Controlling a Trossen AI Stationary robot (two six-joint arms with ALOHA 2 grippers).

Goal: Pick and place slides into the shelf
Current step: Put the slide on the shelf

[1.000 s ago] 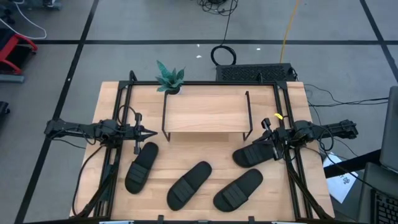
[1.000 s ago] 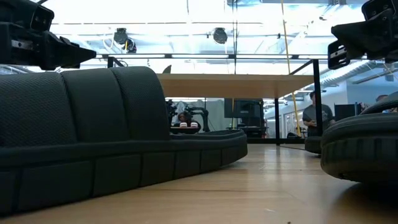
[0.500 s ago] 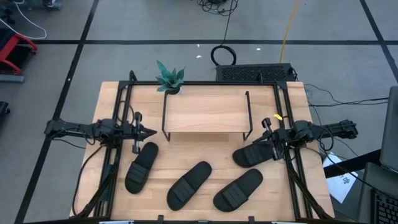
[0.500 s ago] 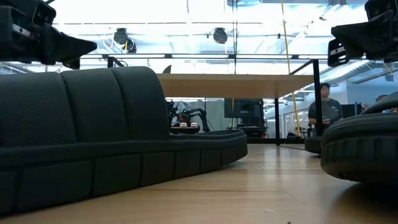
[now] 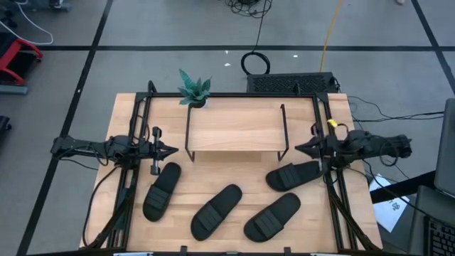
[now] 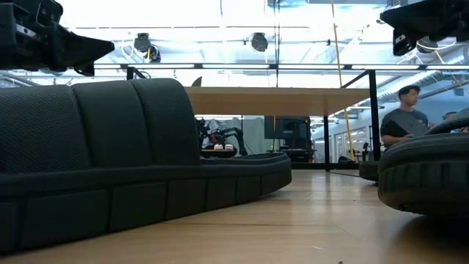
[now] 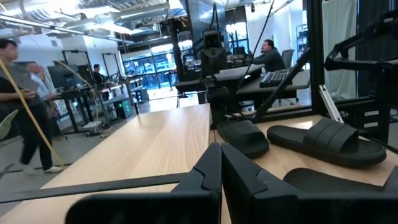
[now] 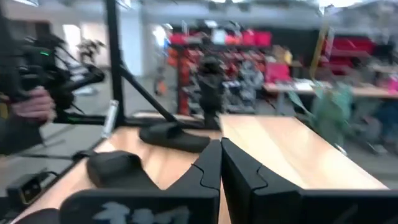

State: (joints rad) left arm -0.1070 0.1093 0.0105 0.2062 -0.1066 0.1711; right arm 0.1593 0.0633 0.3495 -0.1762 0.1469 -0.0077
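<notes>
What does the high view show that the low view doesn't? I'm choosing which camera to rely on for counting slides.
Only the high view shows all four slides, the plant and both shut grippers, left, right. Only the low view shows a person walking in the room behind. Both show the shelf and the table.

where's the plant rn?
High view: the small green plant sits at the table's far edge, left of centre, just behind the back-left corner of the shelf.
</notes>
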